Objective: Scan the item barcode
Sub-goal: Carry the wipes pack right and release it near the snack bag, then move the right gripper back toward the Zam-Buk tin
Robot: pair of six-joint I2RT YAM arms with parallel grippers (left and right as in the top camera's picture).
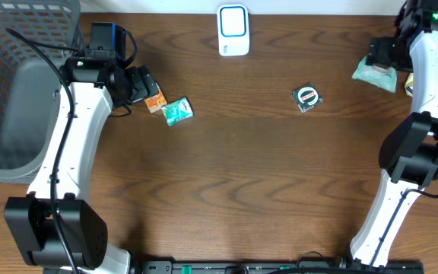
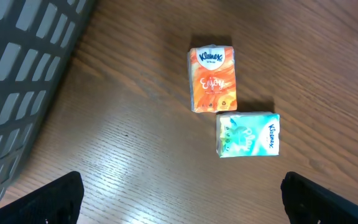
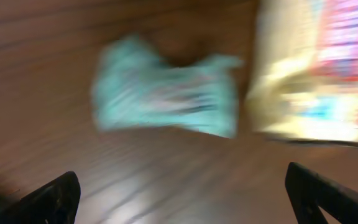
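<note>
Right gripper (image 3: 182, 190) has fingers wide apart, holding nothing; the teal packet (image 3: 166, 93) lies on the table (image 1: 242, 167) just under it, well apart from the white scanner (image 1: 233, 30); left gripper (image 2: 182, 193) likewise spread.

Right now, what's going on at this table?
Neither arm holds anything. The left claw hangs open above an orange tissue pack and a teal tissue pack. The right claw is open over a teal packet near the table's right edge; that view is blurred. Nothing is at the white scanner yet.
</note>
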